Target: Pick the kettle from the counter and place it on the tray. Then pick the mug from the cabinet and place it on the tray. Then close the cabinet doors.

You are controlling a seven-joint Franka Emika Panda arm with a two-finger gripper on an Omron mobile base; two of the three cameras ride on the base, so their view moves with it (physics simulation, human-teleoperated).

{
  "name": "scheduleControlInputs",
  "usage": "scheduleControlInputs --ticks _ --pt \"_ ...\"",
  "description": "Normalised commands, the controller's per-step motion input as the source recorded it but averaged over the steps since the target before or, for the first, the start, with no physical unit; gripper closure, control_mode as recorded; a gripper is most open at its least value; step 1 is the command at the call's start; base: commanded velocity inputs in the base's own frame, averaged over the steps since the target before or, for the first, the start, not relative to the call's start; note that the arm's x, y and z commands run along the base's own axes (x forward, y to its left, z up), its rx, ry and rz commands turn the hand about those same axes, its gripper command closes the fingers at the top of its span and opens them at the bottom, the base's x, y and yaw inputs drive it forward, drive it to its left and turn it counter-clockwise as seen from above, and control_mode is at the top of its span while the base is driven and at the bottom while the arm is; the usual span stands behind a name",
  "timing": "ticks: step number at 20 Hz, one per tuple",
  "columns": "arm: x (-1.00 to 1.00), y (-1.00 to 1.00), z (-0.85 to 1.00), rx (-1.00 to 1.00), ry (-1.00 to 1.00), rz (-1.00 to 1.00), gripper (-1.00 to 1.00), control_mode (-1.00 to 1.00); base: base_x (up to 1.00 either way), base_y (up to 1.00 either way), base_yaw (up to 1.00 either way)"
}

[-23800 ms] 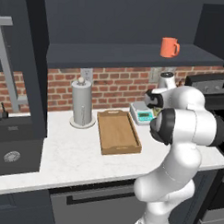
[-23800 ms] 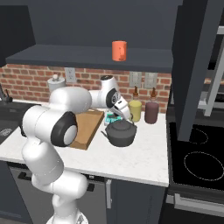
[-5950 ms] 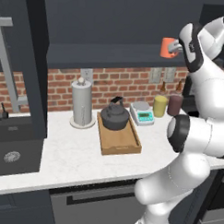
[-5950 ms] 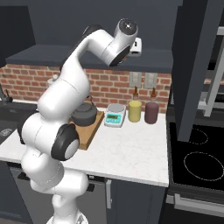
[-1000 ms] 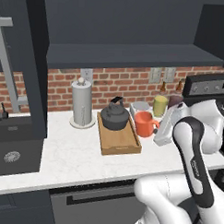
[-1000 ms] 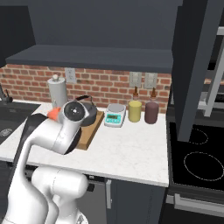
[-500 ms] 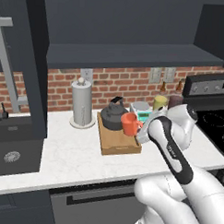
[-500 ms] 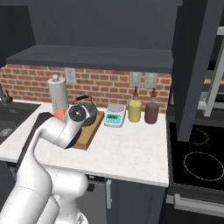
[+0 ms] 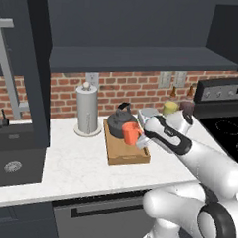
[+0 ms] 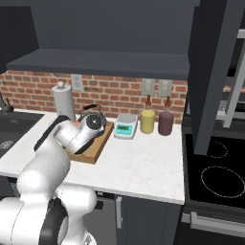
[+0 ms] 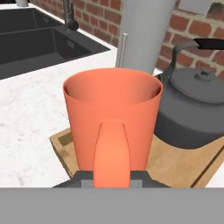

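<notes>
Orange-red mug [image 11: 113, 120], upright, side handle, beside dark kettle [image 11: 192, 109].

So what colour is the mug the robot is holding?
Orange-red, all over. The mug shows best in the hand view, held by its handle beside the dark grey kettle.

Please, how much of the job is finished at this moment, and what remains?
Done: the kettle sits on the tray. In hand: the tool is shut on the mug's handle, holding it over the tray beside the kettle. Left: set the mug down, release it, then close the cabinet doors.
</notes>
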Motion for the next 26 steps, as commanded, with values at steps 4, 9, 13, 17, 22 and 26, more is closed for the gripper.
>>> scheduleControlInputs --ticks 4,9,13,17,22,26 --pt "0.43 0.00 -0.29 0.04 0.09 0.08 1.00 -1.00 0.00 0.00 0.00" --pt "0.22 0.00 -0.25 0.04 0.02 0.13 1.00 -1.00 0.00 0.00 0.00" --pt "0.04 0.00 -0.24 0.03 0.00 0.15 1.00 -1.00 0.00 0.00 0.00" --pt "0.16 0.00 -0.18 0.01 0.00 0.11 1.00 -1.00 0.00 0.00 0.00" --pt "0.24 0.00 -0.22 0.00 0.00 0.08 1.00 -1.00 0.00 0.00 0.00" --pt "0.28 0.00 -0.18 0.01 0.00 0.04 1.00 -1.00 0.00 0.00 0.00"
